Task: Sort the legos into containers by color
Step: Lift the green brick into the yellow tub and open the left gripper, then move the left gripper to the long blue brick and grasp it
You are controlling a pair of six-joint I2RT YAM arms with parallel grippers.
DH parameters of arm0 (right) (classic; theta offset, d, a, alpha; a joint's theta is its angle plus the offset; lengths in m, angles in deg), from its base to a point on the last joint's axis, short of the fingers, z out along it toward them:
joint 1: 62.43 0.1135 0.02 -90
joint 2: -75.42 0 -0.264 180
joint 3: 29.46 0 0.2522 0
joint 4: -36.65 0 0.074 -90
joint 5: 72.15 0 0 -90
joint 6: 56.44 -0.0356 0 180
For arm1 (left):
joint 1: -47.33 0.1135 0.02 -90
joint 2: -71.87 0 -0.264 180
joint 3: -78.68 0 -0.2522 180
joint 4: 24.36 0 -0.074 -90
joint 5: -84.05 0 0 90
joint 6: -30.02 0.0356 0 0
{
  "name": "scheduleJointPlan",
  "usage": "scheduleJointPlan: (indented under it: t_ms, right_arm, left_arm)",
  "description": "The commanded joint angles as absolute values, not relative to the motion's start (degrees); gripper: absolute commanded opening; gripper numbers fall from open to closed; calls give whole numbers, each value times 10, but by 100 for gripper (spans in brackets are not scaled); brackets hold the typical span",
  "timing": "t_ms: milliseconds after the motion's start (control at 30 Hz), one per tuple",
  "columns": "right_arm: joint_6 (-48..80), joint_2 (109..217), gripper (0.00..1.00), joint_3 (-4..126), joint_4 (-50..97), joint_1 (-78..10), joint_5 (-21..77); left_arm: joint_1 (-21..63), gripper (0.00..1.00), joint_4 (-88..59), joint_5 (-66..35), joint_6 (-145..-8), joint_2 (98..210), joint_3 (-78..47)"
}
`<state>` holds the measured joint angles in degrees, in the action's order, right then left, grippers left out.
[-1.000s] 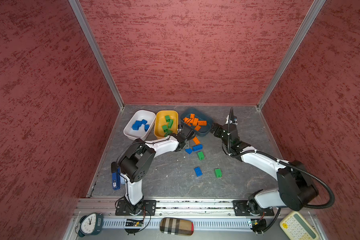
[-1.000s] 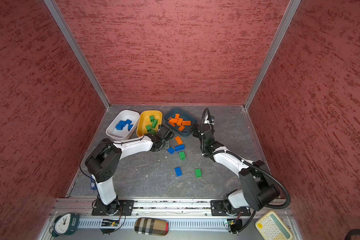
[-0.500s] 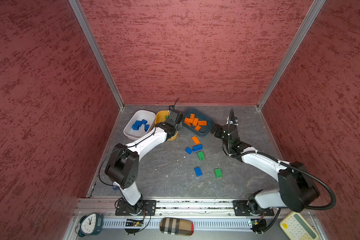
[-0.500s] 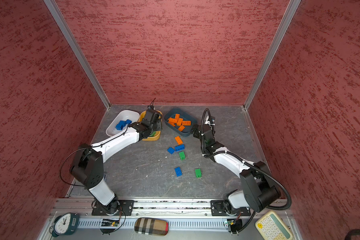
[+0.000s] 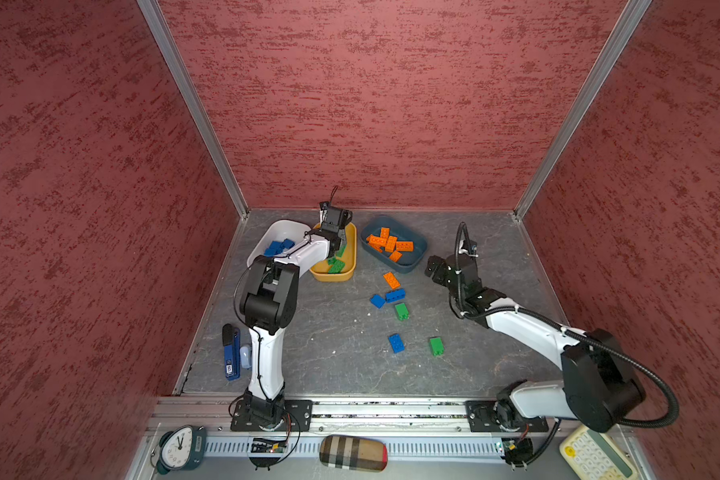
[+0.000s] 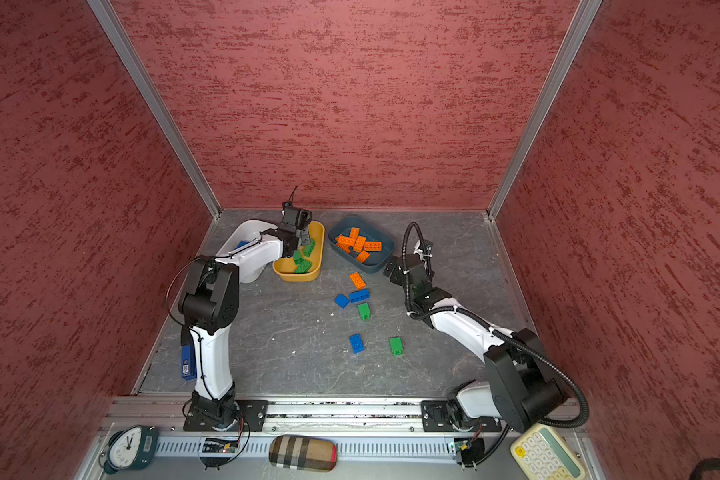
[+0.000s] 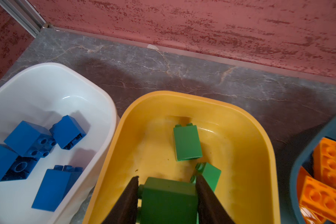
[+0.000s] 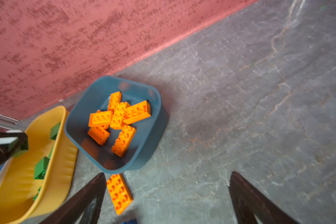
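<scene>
My left gripper [image 7: 167,186] is shut on a green lego [image 7: 168,201] and hangs inside the yellow container [image 5: 352,259], where other green legos [image 7: 186,142] lie. Blue legos [image 7: 30,138] sit in the white container [image 5: 285,227], and several orange ones [image 8: 122,114] in the teal container [image 5: 417,258]. Right of the teal container my right gripper [image 8: 167,186] stands open above bare floor, with a loose orange lego [image 8: 119,192] beside one finger. Loose on the floor lie blue legos [image 5: 395,295] [image 5: 396,343] and green ones [image 5: 401,311] [image 5: 435,345].
A blue stapler [image 5: 230,353] lies by the left wall near the left arm's base. A clock [image 5: 179,449], a checked case [image 5: 353,453] and a calculator [image 5: 595,455] sit beyond the front rail. Red walls close in three sides.
My left gripper has swung from the loose legos in the middle back over the yellow container, carrying the green lego. The right arm has stayed almost still.
</scene>
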<state>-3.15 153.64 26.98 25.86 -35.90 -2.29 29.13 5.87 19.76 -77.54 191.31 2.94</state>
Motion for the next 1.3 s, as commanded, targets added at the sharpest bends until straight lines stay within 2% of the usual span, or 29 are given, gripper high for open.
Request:
scheduleJointPlan:
  t_ms: [0,133,200,400,467,567,700,867,933,1000,1167,1267]
  right_arm:
    - [-44,1508,99,276,218,-361,-21]
    - [-40,1494,99,254,224,-362,-10]
    - [-38,1492,99,251,224,-361,-8]
    - [-50,1504,99,264,183,-362,-37]
    - [-66,1508,99,269,168,-362,-47]
    - [-88,1511,99,270,156,-362,-57]
    - [-107,1509,99,269,144,-362,-71]
    - [-110,1503,99,259,156,-361,-75]
    - [-108,1504,99,258,164,-361,-74]
    - [-107,1507,99,260,169,-361,-75]
    - [-103,1517,99,270,173,-362,-75]
    - [-103,1521,99,273,162,-361,-75]
  left_arm:
    - [298,47,82,224,-785,1921,67]
    - [289,72,71,203,-767,1897,54]
    - [283,81,62,203,-761,1880,40]
    - [266,93,56,144,-762,1828,2]
    - [254,99,55,132,-755,1810,-9]
    - [236,99,75,95,-751,1789,-15]
    - [205,99,99,-10,-696,1769,-20]
    - [167,100,140,-232,-577,1756,-39]
    - [152,100,169,-277,-538,1756,-48]
    - [139,99,203,-272,-512,1767,-51]
    - [108,74,240,-217,-465,1784,-70]
    - [88,70,242,-220,-453,1789,-85]
